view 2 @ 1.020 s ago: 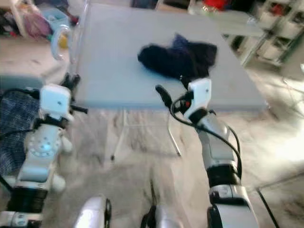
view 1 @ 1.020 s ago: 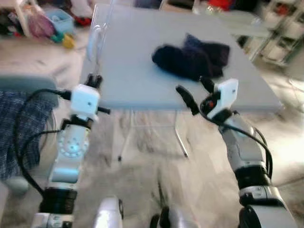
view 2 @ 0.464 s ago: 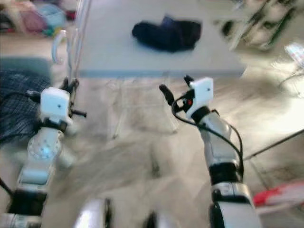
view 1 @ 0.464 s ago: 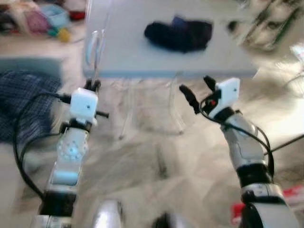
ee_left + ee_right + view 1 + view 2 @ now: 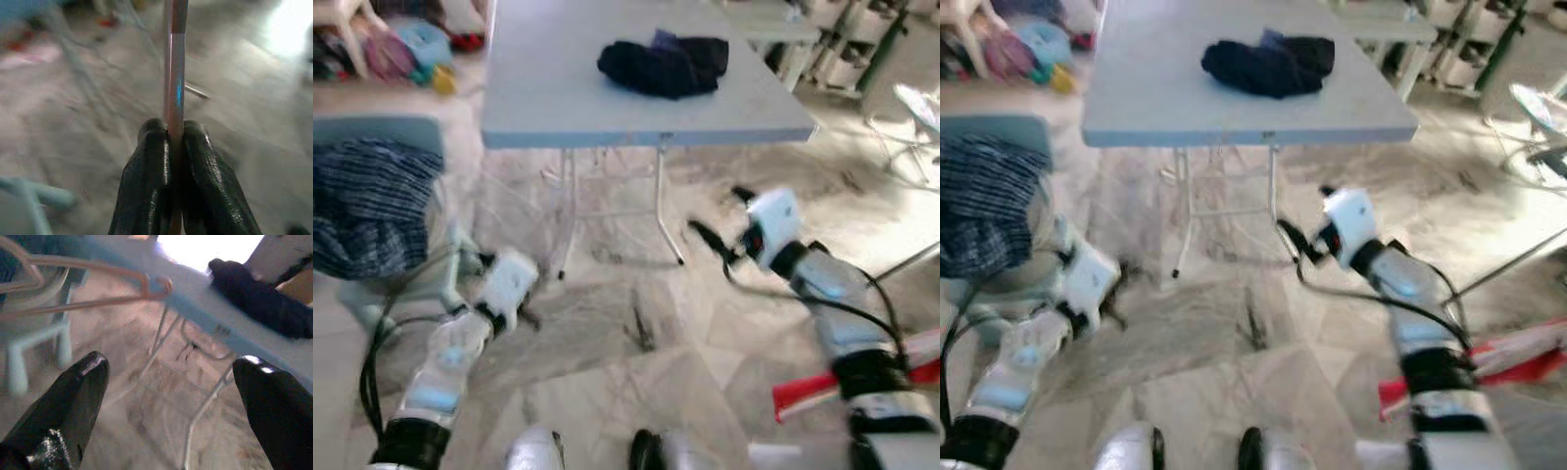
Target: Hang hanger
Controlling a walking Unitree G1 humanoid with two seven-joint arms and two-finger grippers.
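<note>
Hanger (image 5: 175,68): one, thin pinkish rod, smooth with a light sheen; in the left wrist view its bar runs straight away from the fingers, long axis in line with them. In the right wrist view (image 5: 98,281) the same pink wire shape shows its curled end hook near the table edge, bars stretching off sideways. Left gripper (image 5: 175,147) is clamped tight on the bar, both glossy black fingers pressed against it. In the head views the left gripper (image 5: 514,294) sits low over the floor, blurred, beside the chair.

Right gripper (image 5: 724,230) held out over the floor in front of the table, its two black fingers (image 5: 68,396) spread wide apart, nothing between them.

Table (image 5: 558,98): one, flat pale grey-blue top, thin metal legs. One dark, soft, crumpled cloth (image 5: 661,64) lies on it. One pale blue chair (image 5: 372,132) to the left, draped with a blue checked garment (image 5: 362,201). Floor (image 5: 636,382) is marbled stone tile. One red object (image 5: 822,392) lies on the floor near the right arm, blurred.
</note>
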